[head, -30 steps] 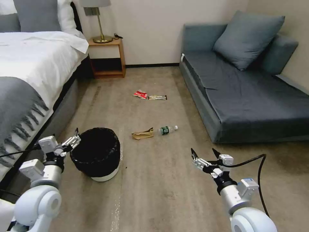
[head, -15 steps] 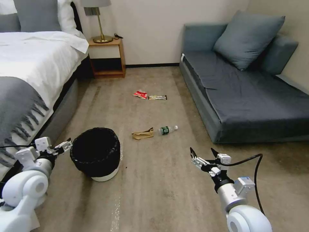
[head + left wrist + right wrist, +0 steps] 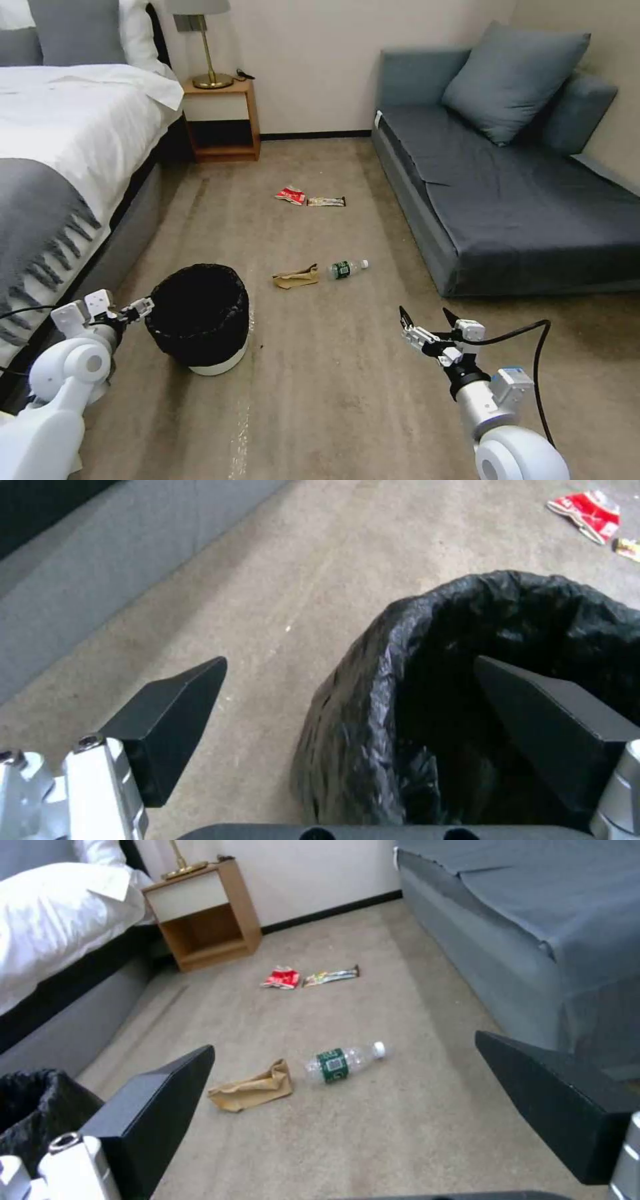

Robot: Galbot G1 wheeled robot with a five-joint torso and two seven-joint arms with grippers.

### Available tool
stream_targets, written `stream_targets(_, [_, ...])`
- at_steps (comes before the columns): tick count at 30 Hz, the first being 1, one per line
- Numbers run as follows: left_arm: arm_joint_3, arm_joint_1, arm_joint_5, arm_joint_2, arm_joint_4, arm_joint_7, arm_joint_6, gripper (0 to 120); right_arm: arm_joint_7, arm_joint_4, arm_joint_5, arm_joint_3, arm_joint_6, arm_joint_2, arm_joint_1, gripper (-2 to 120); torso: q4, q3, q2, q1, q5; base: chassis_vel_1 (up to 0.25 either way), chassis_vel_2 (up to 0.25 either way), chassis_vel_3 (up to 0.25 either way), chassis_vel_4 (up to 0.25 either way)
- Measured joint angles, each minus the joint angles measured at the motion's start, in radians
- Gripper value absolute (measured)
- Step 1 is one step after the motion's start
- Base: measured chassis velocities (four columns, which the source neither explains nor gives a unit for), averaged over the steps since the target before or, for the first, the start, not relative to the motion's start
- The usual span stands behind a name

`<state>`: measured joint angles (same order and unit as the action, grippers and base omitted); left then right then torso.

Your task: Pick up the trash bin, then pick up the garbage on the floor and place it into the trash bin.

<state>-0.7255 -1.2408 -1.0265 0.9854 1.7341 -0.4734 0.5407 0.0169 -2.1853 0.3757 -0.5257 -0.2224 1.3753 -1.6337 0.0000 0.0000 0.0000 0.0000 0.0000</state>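
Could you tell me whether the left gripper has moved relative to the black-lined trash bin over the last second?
Yes. The left gripper has dropped lower beside the low round white trash bin lined with black plastic, from above the rim to about rim height at its bed-side edge, fingers open.

This is a bedroom, hotel-like. A bed (image 3: 60, 127) with white linen and a grey throw stands beside a wooden nightstand (image 3: 223, 120) bearing a brass lamp (image 3: 203, 40). Opposite, a grey sofa (image 3: 520, 187) with a cushion (image 3: 513, 80) sits on beige carpet (image 3: 320, 387).

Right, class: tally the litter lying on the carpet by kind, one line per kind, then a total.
Crumpled brown paper bag: 1
Clear plastic bottle with green label: 1
Red-and-white snack packet: 1
Long dark-ended bar wrapper: 1
Total: 4
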Motion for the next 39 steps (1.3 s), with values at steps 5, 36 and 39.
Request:
stream_targets(5, [0.035, 0.059, 0.000, 0.020, -0.055, 0.004, 0.004, 95, 0.002, 0.009, 0.010, -0.003, -0.004, -0.008, 0.010, 100, 0.0000, 0.000, 0.000, 0.000, 0.0001, 0.000, 0.000, 0.000, 0.000])
stream_targets(36, [0.166, 0.208, 0.071, 0.076, -0.249, 0.020, 0.049, 58, 0.019, 0.061, 0.072, -0.012, -0.039, -0.041, 0.082, 100, 0.0005, 0.000, 0.000, 0.000, 0.0020, 0.000, 0.000, 0.000, 0.000])
stream_targets(39, [0.165, 0.202, 0.071, 0.083, -0.250, 0.020, 0.050, 47, 0.019, 0.060, 0.076, -0.017, -0.040, -0.043, 0.080, 100, 0.0006, 0.000, 0.000, 0.000, 0.0020, 0.000, 0.000, 0.000, 0.000])
